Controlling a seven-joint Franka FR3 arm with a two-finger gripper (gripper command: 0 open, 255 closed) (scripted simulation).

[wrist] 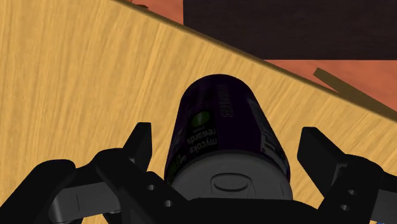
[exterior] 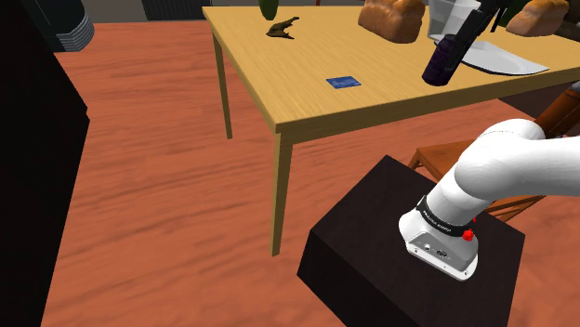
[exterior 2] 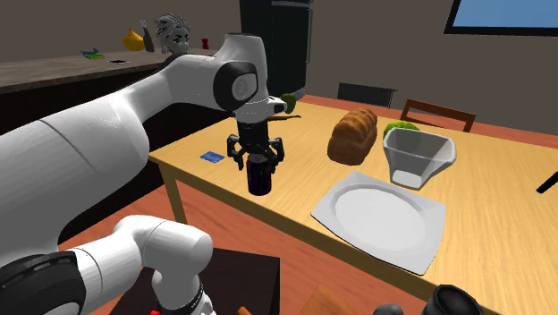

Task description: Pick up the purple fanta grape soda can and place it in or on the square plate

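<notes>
A home kitchen — wooden table (exterior 2: 501, 170), bread loaf (exterior 2: 352, 136), counter (exterior 2: 54, 73).

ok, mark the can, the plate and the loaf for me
can (exterior 2: 260, 179), second exterior view, lower half of its dark side.
plate (exterior 2: 380, 219), second exterior view, bare middle of the white surface.
loaf (exterior 2: 353, 134), second exterior view, middle of its brown crust.

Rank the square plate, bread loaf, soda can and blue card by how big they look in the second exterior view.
Largest to smallest:
1. square plate
2. bread loaf
3. soda can
4. blue card
The plate lies nearest the camera, which inflates it. The loaf sits farther back than the can yet still looks bigger.
</notes>
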